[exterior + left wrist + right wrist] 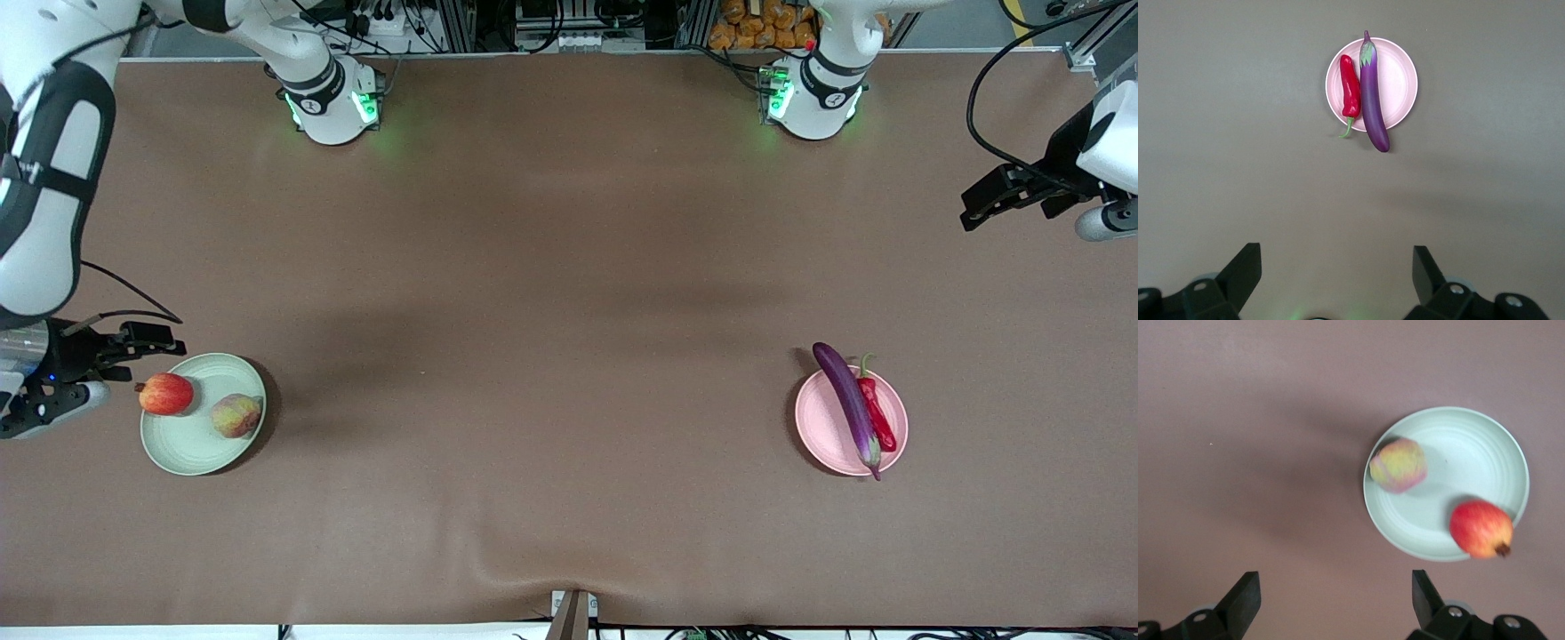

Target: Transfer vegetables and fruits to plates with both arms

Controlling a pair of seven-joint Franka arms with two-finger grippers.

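- Pale mint green round plastic plate at the right arm's end of the table; round red pomegranate-like fruit and smaller yellow-pink peach-like fruit both on it, apart.
- Pale pink round plastic plate toward the left arm's end; long glossy purple eggplant across it, ends overhanging the rim, shiny red chili pepper just beside it.
- Right gripper up over the table, off to one side of the mint plate, fingers spread, empty.
- Left gripper up over bare table, well apart from the pink plate, fingers spread, empty.

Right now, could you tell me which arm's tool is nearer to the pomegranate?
The right. The right tool hangs open above the table, off to one side of the pomegranate and the green plate; the left tool hangs open toward the table's left-arm end.
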